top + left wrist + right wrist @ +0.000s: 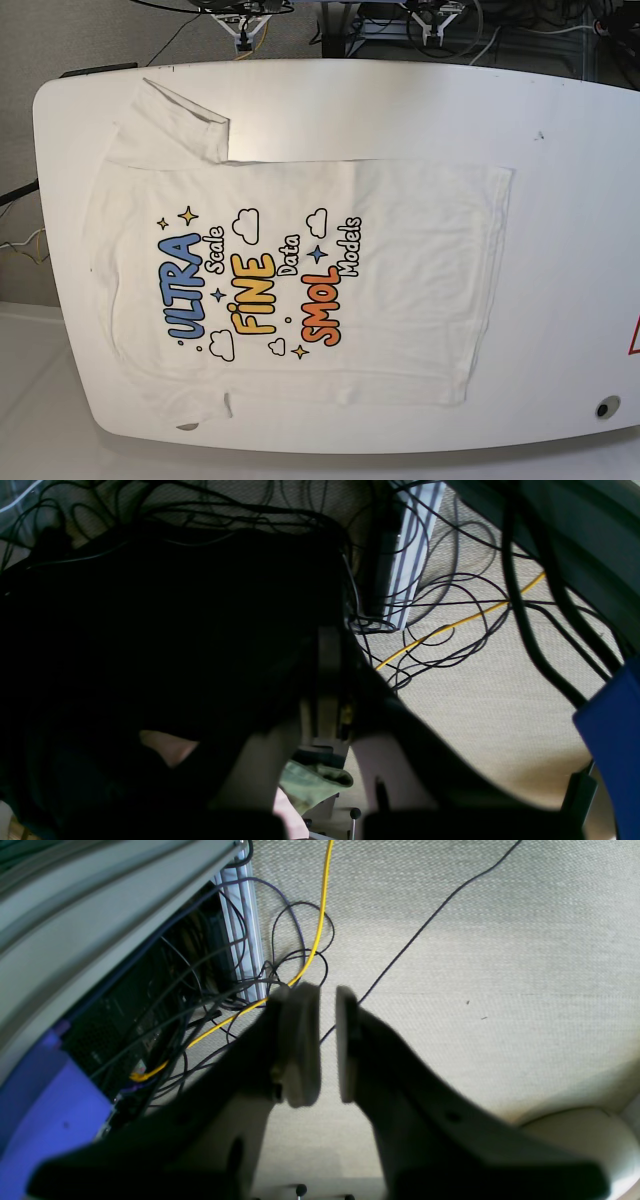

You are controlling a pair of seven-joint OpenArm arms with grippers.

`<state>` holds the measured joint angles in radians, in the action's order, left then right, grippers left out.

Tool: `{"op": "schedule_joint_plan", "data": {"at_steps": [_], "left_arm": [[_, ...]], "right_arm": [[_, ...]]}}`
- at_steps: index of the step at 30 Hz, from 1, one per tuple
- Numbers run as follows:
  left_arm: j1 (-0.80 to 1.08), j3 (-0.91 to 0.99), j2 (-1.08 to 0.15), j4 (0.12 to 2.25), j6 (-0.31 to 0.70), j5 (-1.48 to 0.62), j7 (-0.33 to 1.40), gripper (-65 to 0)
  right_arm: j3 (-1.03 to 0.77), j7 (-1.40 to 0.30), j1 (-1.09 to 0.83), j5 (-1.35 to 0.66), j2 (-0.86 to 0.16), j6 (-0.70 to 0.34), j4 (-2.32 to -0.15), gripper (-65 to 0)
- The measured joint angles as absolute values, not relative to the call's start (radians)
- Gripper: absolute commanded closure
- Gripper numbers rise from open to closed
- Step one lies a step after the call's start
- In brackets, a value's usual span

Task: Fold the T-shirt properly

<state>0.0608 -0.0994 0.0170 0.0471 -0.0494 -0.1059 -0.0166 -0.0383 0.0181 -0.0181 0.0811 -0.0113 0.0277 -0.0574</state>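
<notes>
T-shirt [300, 280] flat on table [560, 120], unfolded; right gripper [327, 1040] slightly parted, left gripper [330, 680] pressed together, both empty; next we grab a sleeve.

The T-shirt [300, 280] is soft white cloth with small wrinkles, and its bright printed words look flat and matt. It lies mostly toward 9 o'clock on a smooth white desk [570, 200] with a soft shine. In the right wrist view the floor [500, 965] is rough, woven and matt, the yellow cable [320, 915] at 12 o'clock looks smooth, and the right tool [327, 1045] has dull pale pads [300, 1045].
</notes>
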Motion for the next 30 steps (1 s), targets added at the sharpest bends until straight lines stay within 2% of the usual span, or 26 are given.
{"op": "schedule_joint_plan", "data": {"at_steps": [30], "left_arm": [[0.058,-0.099,0.022,0.040,-0.049,-0.106,-0.028,0.0]], "right_arm": [[-0.040,0.019,-0.020,0.081,-0.012,0.026,-0.070,-8.8]]}}
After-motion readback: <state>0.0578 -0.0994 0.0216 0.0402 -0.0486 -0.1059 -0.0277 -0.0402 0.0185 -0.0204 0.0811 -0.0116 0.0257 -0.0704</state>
